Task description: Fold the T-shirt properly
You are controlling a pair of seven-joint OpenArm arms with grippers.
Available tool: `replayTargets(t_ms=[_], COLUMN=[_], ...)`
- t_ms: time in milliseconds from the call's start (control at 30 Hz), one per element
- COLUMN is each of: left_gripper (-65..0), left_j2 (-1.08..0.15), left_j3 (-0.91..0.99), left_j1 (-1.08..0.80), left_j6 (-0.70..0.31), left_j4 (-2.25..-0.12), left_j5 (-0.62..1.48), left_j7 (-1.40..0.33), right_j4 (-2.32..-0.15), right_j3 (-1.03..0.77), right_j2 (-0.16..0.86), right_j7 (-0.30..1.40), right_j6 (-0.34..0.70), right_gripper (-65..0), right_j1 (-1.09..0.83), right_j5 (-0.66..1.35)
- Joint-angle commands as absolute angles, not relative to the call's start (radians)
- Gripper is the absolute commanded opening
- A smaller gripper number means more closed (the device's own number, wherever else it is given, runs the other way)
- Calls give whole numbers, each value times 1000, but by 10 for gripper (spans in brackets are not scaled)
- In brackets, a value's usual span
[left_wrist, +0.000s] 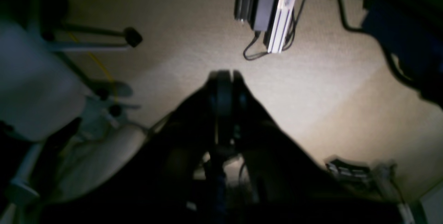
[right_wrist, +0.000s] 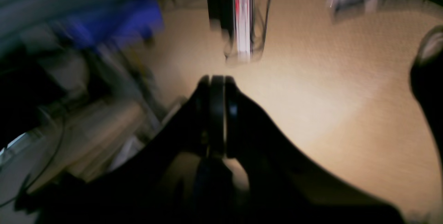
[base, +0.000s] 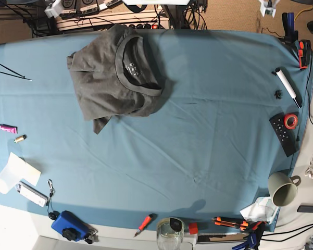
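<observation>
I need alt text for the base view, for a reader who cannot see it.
Overhead view: a crumpled dark grey T-shirt, collar up, lies at the far edge of a teal-blue cloth covering the table. Small tools, a mug and a remote sit along the edges; parts of both robot arms appear at the top edge.

Closed left tool [left_wrist: 224, 78] over beige carpet [left_wrist: 311, 89]
</observation>
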State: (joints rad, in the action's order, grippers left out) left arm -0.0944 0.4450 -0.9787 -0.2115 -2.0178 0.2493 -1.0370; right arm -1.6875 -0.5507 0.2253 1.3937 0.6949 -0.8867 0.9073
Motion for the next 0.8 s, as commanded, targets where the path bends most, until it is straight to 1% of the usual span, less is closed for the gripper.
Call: replayTargets(t_ms=[0, 133, 267, 333, 567, 667, 767], left_gripper=[-650, -650, -650, -650, -650, -650, -650], left_j2=[-97, -97, -97, -97, -97, -97, -97], left_j3=[448, 448, 447, 447, 447, 447, 447], left_j1=[-989, -916, -826, -780, -602, -538, -490], left_j6=[-213, -238, -239, -262, -268, -280, -290], left_j4=[-1995, -1857, -1701, -1603, -1221, -1085, -978], left_j5=[250, 251, 243, 213, 143, 77, 7], left_j7=[-1027, -1009, -971, -933, -834, -763, -679], right_j4=[-1667, -1547, -1417, -1345, -1052, -942, -861], right_j3=[-529, -417, -342, -303, -153, -79, -5], right_j2=[252, 286, 286, 286, 286, 286, 286], right_j7=[1396, 1344, 1257, 1211, 947, 838, 752], right_j6=[698, 698, 698, 698, 698, 698, 653], right_gripper=[-638, -638, -638, -638, -638, -638, -638], right_j1=[-896, -838, -741, -686, -511, -449, -395], right_j5=[881, 760, 686, 623, 372, 261, 171])
